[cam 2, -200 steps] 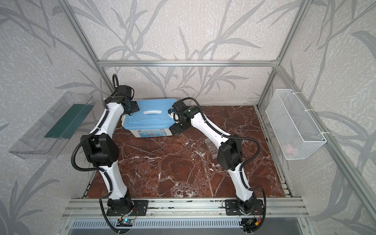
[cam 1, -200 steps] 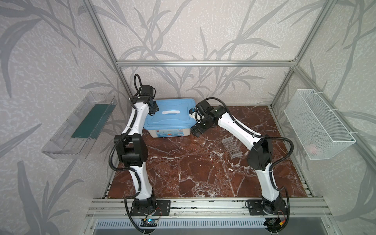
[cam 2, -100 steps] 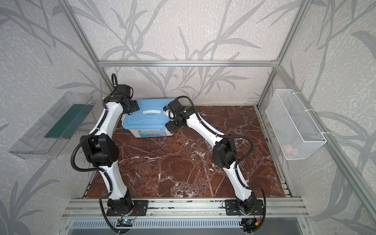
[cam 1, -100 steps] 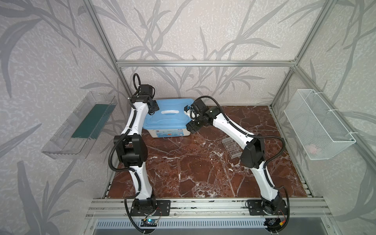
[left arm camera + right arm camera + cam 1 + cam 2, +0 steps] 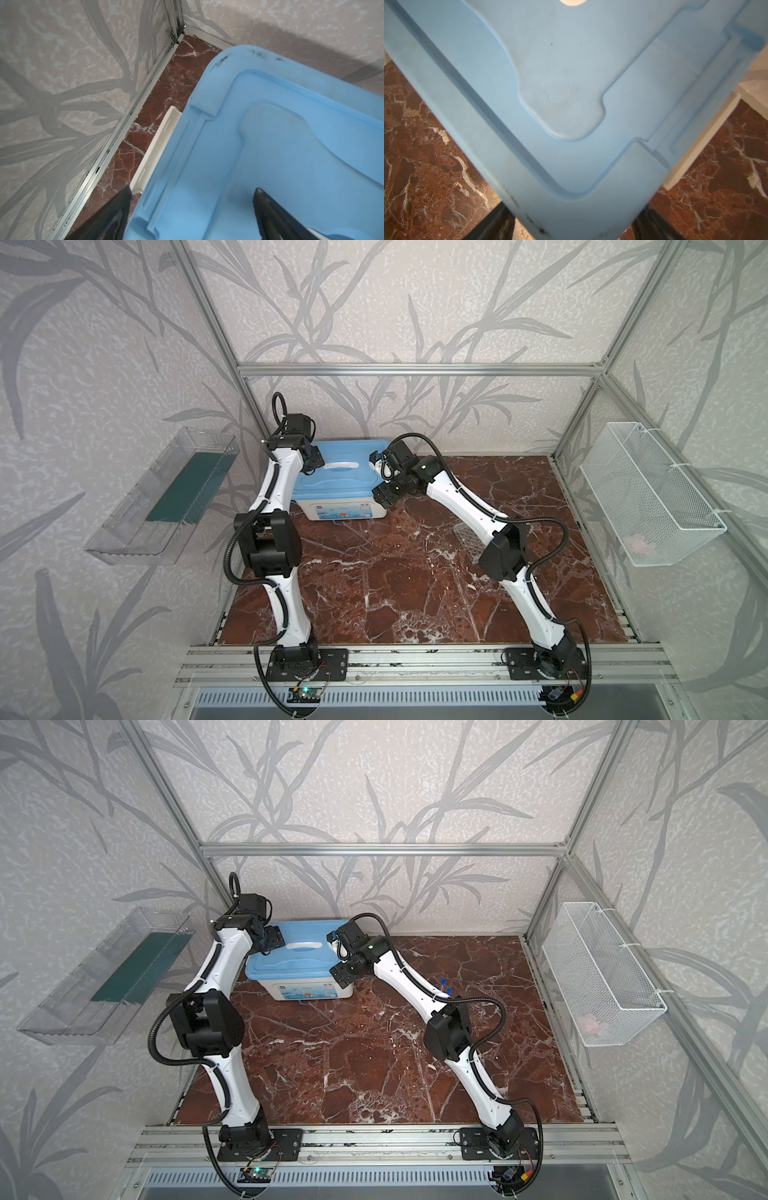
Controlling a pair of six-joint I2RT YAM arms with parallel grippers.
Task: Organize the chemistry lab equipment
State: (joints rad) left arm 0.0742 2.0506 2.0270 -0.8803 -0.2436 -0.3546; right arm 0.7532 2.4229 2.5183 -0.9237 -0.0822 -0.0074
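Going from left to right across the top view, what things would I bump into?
In a top view: clear wall tray → blue-lidded tub → clear grid rack → white wire basket.

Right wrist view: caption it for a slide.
Right gripper straddles a corner of the blue plastic tub lid over brown marble tabletop.

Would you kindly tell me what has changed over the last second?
The right gripper swung left to the light-blue lid of the big white tub, jaws now straddling its near right corner; whether they grip is unclear. The left gripper, the tub and the clear grid-holed rack stayed put.
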